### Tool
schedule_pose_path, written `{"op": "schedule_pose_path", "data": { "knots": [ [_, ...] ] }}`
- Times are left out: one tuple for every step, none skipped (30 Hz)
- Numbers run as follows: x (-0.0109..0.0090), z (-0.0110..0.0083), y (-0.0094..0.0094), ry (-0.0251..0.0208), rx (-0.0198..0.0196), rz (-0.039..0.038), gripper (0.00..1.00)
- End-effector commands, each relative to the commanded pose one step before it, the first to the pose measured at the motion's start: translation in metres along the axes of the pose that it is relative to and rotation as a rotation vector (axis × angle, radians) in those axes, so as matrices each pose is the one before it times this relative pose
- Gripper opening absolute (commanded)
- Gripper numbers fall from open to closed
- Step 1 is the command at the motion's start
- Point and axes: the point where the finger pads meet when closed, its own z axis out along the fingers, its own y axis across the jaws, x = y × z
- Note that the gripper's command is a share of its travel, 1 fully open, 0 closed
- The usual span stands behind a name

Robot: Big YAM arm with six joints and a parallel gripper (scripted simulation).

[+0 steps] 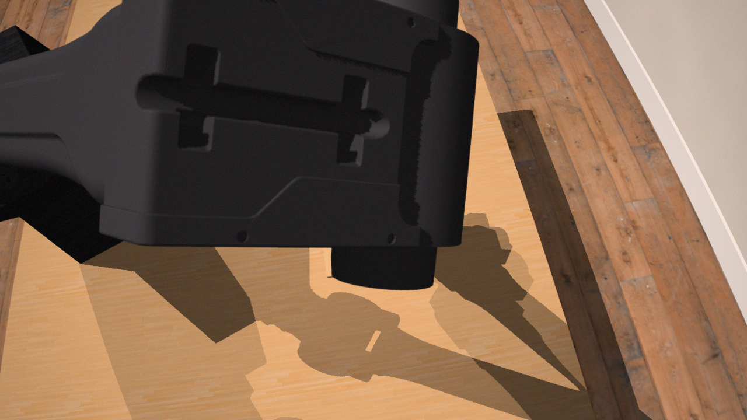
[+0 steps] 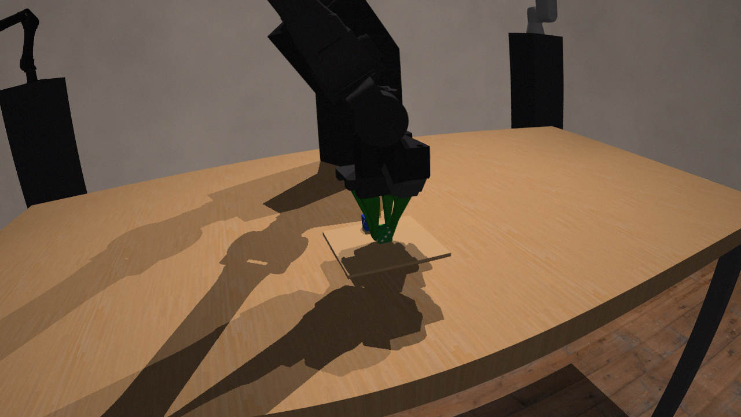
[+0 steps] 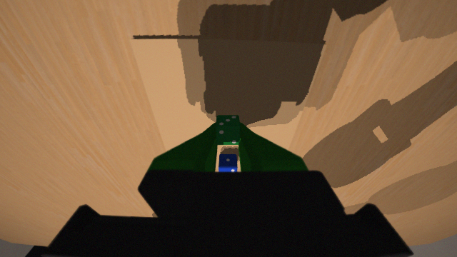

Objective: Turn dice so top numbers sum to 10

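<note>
Exterior view: your gripper pinches the green die over the mat; the blue die sits behind it on the mat; you can't confirm the third die or total; release remains.

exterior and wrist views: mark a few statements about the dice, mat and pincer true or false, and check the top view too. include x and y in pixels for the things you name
1. The pincer (image 2: pixel 384 232) (image 3: pixel 228 128) is shut on the green die (image 2: pixel 385 236) (image 3: pixel 228 134). True.
2. The blue die (image 2: pixel 365 223) (image 3: pixel 228 160) is off the mat (image 2: pixel 419 236) (image 3: pixel 153 71). False: it is on the mat.
3. The pincer's fingers are red. False: they are green.
4. The mat lies on the table (image 1: pixel 41 339) (image 2: pixel 543 207) (image 3: pixel 71 107). True.
5. The top view shows both dice clearly. False: it shows neither.
</note>
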Motion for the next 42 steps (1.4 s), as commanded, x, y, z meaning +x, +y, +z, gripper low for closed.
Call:
{"op": "schedule_pose_path", "data": {
  "knots": [
    [-0.01538,-0.00774,-0.00940,-0.02366,0.00336,0.00035,0.15],
    [0.00009,0.00027,-0.00023,0.00019,0.00019,0.00052,0.15],
    [-0.00022,0.00020,-0.00013,-0.00088,0.00034,0.00070,0.15],
    [-0.00039,0.00008,0.00011,-0.00138,0.00020,0.00029,0.15],
    [0.00000,0.00000,0.00000,0.00000,0.00000,0.00000,0.15],
    [0.00000,0.00000,0.00000,0.00000,0.00000,0.00000,0.15],
    [-0.00123,-0.00087,0.00227,-0.00390,-0.00119,-0.00393,0.15],
    [0.00130,0.00134,0.00048,0.00217,-0.00032,-0.00012,0.15],
    [0.00146,0.00149,0.00027,0.00257,-0.00007,0.00027,0.15],
    [0.00147,0.00149,0.00024,0.00263,0.00011,0.00028,0.15],
    [0.00134,0.00137,0.00042,0.00225,-0.00028,-0.00001,0.15],
    [0.00110,0.00112,0.00071,0.00168,-0.00043,-0.00064,0.15],
    [0.00093,0.00093,0.00079,0.00133,-0.00042,-0.00089,0.15],
    [0.00064,0.00064,0.00101,0.00069,-0.00057,-0.00143,0.15],
    [0.00044,0.00043,0.00105,0.00029,-0.00063,-0.00159,0.15],
    [0.00038,0.00037,0.00080,0.00029,-0.00049,-0.00119,0.15],
    [0.00043,0.00043,0.00032,0.00062,-0.00018,-0.00034,0.15],
    [0.00008,0.00019,-0.00015,0.00007,0.00022,0.00044,0.15],
    [-0.00028,-0.00010,-0.00033,-0.00059,0.00042,0.00065,0.15],
    [0.00003,0.00005,-0.00001,0.00004,0.00003,0.00006,0.15],
    [0.00000,0.00000,0.00000,-0.00001,0.00000,0.00000,0.15],
    [0.00000,0.00000,0.00000,0.00000,0.00000,0.00000,0.15],
    [0.00000,0.00000,0.00000,0.00000,0.00000,0.00000,0.15],
    [0.00271,-0.00030,0.00069,0.00379,-0.00123,-0.00243,0.15],
    [0.00001,0.00000,-0.00001,0.00003,0.00006,-0.00001,0.15],
    [0.00000,0.00000,0.00000,0.00000,0.00002,0.00000,0.15],
    [0.00000,0.00000,0.00000,0.00000,0.00000,0.00000,0.15],
    [0.00000,0.00000,0.00000,0.00000,0.00000,0.00000,0.15],
    [0.00000,0.00000,0.00000,0.00000,0.00000,0.00000,0.15],
    [0.00000,0.00000,0.00000,0.00000,0.00000,0.00000,0.15],
    [0.00000,0.00000,0.00000,0.00000,0.00000,0.00000,0.15],
    [0.00000,0.00000,0.00000,0.00000,0.00000,0.00000,0.15],
    [0.00000,0.00000,0.00000,0.00000,0.00000,0.00000,0.15],
    [0.00000,0.00000,0.00000,0.00000,0.00000,0.00000,0.15],
    [0.00000,0.00000,0.00000,0.00000,0.00000,0.00000,0.15],
    [0.00000,0.00000,0.00000,0.00000,0.00000,0.00000,0.15],
    [0.00000,0.00000,0.00000,0.00000,0.00000,0.00000,0.15],
    [0.00000,0.00000,0.00000,0.00000,0.00000,0.00000,0.15],
    [0.00000,0.00000,0.00000,0.00000,0.00000,0.00000,0.15],
    [0.00000,0.00000,0.00000,0.00000,0.00000,0.00000,0.15],
    [0.00000,0.00000,0.00000,0.00000,0.00000,0.00000,0.15],
    [0.00000,0.00000,0.00000,0.00000,0.00000,0.00000,0.15]
  ]
}}
